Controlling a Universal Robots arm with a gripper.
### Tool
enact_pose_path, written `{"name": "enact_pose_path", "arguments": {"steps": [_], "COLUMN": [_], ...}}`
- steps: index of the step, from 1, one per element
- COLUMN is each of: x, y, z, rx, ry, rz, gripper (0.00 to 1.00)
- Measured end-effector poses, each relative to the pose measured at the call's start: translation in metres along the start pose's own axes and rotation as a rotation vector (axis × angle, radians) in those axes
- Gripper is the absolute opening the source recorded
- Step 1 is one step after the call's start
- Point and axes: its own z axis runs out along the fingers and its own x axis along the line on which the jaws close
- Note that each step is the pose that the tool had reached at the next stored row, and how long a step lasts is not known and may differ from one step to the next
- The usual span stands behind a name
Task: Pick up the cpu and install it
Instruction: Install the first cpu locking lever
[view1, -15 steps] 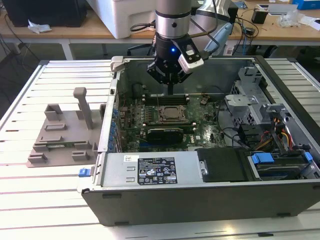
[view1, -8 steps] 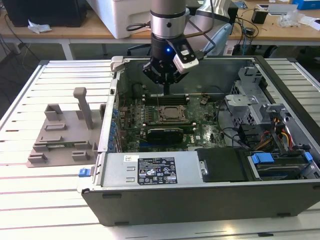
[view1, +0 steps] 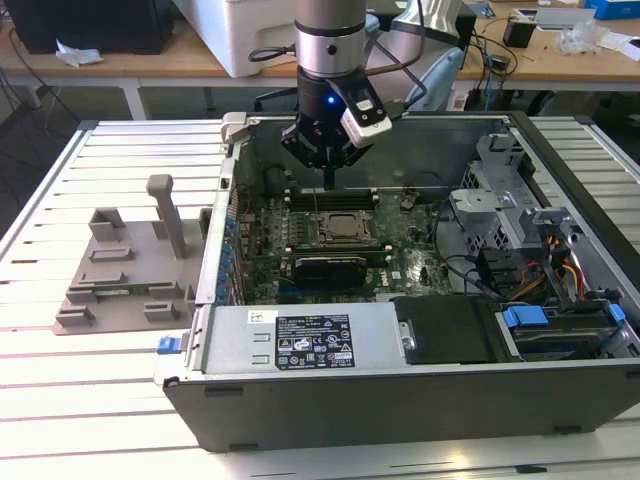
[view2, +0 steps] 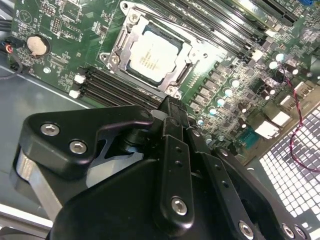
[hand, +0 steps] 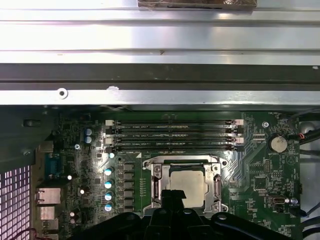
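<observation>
The cpu (view2: 151, 53) lies flat in the socket (view2: 131, 31), right under the gripper (view1: 328, 183), whose fingers are pressed together, holding nothing.

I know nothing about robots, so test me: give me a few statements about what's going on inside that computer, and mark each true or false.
1. The cpu lies in the socket on the motherboard. True.
2. The gripper hangs over the grey fixture outside the case. False: it hangs inside the open case, above the motherboard near the socket.
3. Black memory slots run beside the socket. True.
4. The case's side cover is shut. False: it is off, and the board lies open to view.
5. A round silver coin battery sits on the motherboard. True.
</observation>
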Motion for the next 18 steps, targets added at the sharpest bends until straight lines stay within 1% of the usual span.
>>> {"name": "enact_pose_path", "arguments": {"steps": [5,11,16,17,18], "x": [0.0047,0.0137,0.0263,0.0299,0.0315], "y": [-0.0001,0.0002,0.0051,0.0070,0.0094], "z": [-0.0001,-0.0003,0.0000,0.0002,0.0005], "rx": [-0.0001,0.0001,0.0000,0.0000,0.0000], "ry": [0.0000,0.0000,0.0000,0.0000,0.0000], "rz": [0.000,0.000,0.000,0.000,0.000], "gripper": [0.11,0.11,0.11,0.11,0.11]}}
